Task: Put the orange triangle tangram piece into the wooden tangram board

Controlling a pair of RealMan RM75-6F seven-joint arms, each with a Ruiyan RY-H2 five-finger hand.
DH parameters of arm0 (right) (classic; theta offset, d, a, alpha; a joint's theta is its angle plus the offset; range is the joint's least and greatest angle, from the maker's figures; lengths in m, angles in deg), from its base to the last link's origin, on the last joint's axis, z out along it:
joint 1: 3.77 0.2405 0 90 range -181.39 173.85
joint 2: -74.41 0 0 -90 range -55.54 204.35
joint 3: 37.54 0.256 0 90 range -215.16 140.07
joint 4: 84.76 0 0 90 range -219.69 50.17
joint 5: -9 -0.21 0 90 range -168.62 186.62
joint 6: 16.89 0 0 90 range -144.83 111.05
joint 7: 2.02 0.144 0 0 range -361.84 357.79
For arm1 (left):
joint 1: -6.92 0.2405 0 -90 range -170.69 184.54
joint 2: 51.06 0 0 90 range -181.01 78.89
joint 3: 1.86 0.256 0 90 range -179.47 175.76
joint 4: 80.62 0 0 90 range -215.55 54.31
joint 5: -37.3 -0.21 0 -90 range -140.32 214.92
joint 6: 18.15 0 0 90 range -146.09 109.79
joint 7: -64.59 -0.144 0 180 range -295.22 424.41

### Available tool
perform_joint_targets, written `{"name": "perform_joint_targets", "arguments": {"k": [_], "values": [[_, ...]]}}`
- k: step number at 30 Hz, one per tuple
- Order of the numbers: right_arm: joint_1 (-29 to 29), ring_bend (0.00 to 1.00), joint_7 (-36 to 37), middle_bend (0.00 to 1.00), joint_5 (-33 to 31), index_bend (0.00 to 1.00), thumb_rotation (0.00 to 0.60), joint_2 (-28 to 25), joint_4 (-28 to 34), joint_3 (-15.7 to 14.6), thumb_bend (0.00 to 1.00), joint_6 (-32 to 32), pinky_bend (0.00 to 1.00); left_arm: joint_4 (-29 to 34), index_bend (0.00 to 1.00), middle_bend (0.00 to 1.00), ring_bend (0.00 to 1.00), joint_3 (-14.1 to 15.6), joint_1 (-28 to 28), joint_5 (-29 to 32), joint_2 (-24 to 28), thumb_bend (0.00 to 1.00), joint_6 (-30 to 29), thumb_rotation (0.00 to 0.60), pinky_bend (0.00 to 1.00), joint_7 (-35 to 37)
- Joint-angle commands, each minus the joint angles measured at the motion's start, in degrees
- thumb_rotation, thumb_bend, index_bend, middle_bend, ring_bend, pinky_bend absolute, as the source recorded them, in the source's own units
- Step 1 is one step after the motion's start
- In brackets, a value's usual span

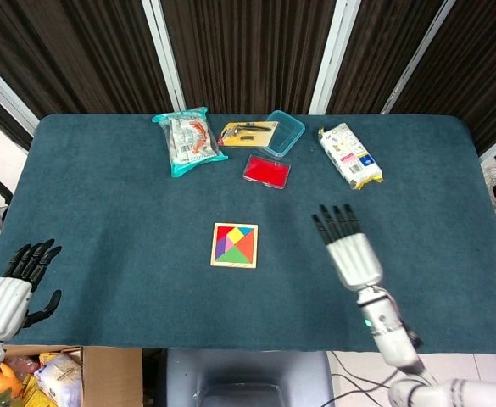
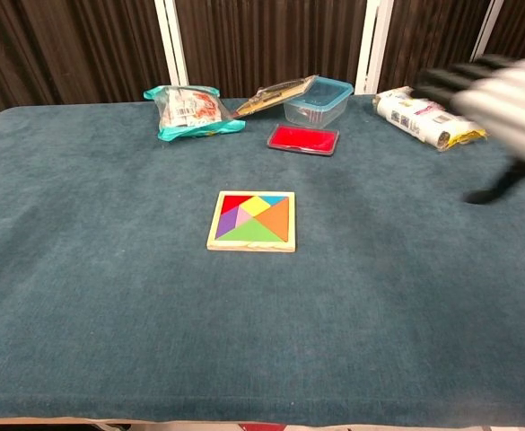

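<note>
The wooden tangram board (image 1: 234, 245) (image 2: 251, 221) lies flat at the table's middle, filled with coloured pieces. The orange triangle (image 1: 245, 247) (image 2: 277, 219) sits in the board's right part. My right hand (image 1: 348, 247) (image 2: 494, 94) hovers well to the right of the board, fingers spread, holding nothing; in the chest view it is blurred. My left hand (image 1: 12, 284) hangs off the table's near left edge, fingers apart and empty.
At the back stand a teal snack bag (image 1: 187, 138), a clear plastic box (image 1: 279, 133) with a carded tool (image 1: 248, 131), a flat red piece (image 1: 266, 170) and a white packet (image 1: 350, 155). A cardboard box (image 1: 86, 377) sits below the table's near left.
</note>
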Motion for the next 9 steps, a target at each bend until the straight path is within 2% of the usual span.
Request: {"name": "perform_joint_targets", "arguments": {"k": [1, 3, 9], "values": [[-14.39, 0.0, 15.39, 0.0, 0.21, 0.0, 0.6, -8.76, 2.04, -6.43, 0.18, 12.55, 0.0, 0.18, 0.0, 0.0, 0.0, -0.24, -0.1, 0.11, -0.48, 0.48, 0.06, 0.6, 0.05, -1.36], [-17.76, 0.0, 23.5, 0.0, 1.15, 0.0, 0.6, -8.57, -0.86, -6.22, 0.18, 15.4, 0.0, 0.36, 0.0, 0.0, 0.0, -0.25, -0.17, 0.04, -0.78, 0.48, 0.21, 0.6, 0.05, -2.38], [-21.83, 0.0, 31.53, 0.0, 4.24, 0.0, 0.6, -10.35, -3.67, -4.61, 0.18, 19.83, 0.0, 0.94, 0.0, 0.0, 0.0, 0.18, -0.06, -1.21, -1.43, 0.48, -0.28, 0.6, 0.05, -4.75]]}}
